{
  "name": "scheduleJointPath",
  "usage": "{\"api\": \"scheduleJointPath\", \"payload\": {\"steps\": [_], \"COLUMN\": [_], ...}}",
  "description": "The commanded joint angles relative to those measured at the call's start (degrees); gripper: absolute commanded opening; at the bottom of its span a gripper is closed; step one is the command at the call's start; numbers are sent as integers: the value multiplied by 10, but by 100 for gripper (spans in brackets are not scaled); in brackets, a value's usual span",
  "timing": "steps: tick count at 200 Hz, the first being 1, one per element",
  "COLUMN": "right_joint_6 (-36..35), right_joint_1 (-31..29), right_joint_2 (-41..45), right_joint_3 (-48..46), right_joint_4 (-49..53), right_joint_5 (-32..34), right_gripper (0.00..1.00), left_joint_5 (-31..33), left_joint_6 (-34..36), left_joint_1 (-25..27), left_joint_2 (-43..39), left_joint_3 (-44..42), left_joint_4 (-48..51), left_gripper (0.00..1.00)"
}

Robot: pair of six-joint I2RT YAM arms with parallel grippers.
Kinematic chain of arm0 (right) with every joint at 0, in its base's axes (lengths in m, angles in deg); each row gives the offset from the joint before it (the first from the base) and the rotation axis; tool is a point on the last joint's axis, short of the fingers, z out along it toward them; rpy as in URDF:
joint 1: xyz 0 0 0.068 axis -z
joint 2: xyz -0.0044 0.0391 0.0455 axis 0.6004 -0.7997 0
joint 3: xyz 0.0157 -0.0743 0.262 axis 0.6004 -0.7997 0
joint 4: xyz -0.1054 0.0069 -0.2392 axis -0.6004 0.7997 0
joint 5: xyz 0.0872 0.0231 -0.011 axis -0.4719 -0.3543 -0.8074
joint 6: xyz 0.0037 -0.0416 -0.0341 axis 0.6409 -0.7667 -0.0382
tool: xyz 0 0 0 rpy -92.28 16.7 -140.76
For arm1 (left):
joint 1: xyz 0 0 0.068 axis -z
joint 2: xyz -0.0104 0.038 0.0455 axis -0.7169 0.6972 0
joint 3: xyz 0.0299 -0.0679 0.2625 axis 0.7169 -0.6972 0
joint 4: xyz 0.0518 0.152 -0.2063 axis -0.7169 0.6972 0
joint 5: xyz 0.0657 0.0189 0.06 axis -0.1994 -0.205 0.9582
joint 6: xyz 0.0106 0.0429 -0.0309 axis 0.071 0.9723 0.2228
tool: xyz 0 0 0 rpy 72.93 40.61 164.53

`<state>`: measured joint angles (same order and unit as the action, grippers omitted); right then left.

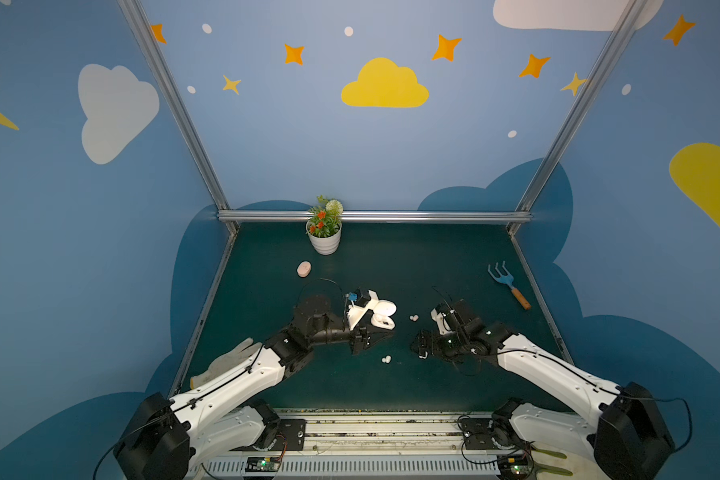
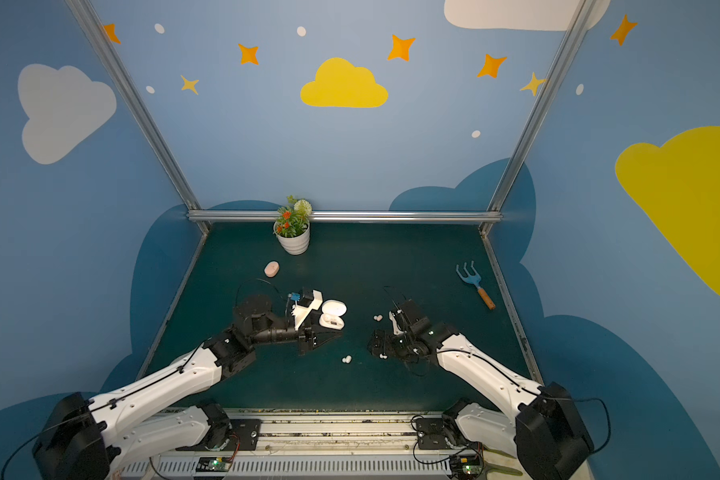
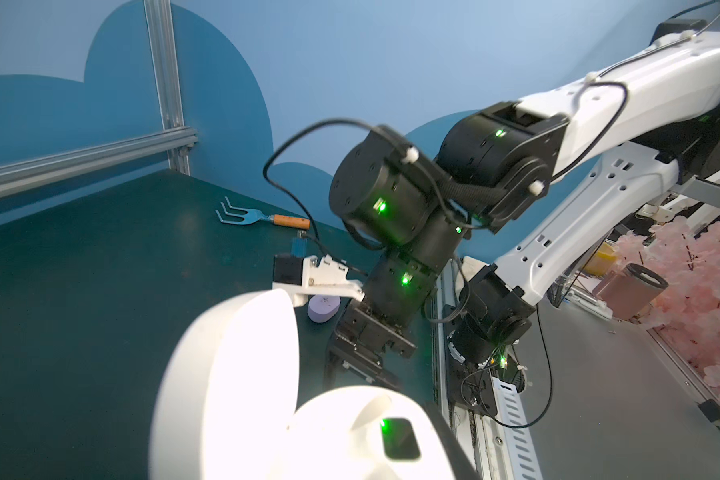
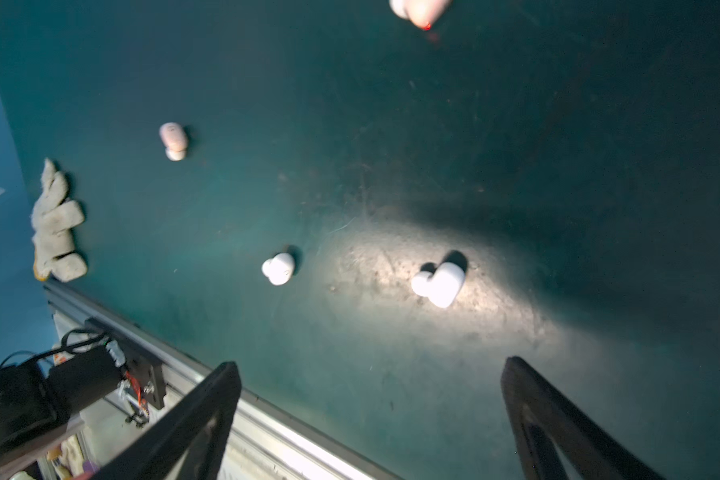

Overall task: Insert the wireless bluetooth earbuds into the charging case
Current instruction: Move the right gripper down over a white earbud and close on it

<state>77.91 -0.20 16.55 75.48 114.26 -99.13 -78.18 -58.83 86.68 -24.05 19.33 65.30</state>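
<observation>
The white charging case (image 1: 386, 308) is held clamped in the left gripper (image 1: 377, 331), with its lid raised. One well (image 3: 400, 437) is seen empty. The white earbuds (image 4: 439, 284) are located on the mat (image 4: 516, 166), beneath the wide-spread right gripper (image 4: 371, 415). The pink case (image 1: 304, 269) is closed.

I see a potted plant (image 1: 324, 239) at the table's (image 1: 412, 257) back edge and a garden rake (image 1: 510, 286) near its right side. A glove (image 1: 225, 361) lies front left.
</observation>
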Motion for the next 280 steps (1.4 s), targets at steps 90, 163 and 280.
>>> {"api": "scheduleJointPath", "payload": {"steps": [90,163,280], "right_joint_6": [51,59,68], "right_joint_1": [5,2,-19], "right_joint_2": [-82,-118,-116], "right_joint_3": [-23,-7,46], "right_joint_4": [-114,-137,-121], "right_joint_5": [-11,-36,-60], "right_gripper": [95,94,94], "left_joint_5": [13,22,24], "left_joint_6": [2,4,2], "left_joint_1": [-1,-2,-1], "left_joint_2": [-19,-25,-28], "left_joint_3": [-5,-8,-9], "left_joint_4": [-9,-4,-4], "left_gripper": [15,15,15]}}
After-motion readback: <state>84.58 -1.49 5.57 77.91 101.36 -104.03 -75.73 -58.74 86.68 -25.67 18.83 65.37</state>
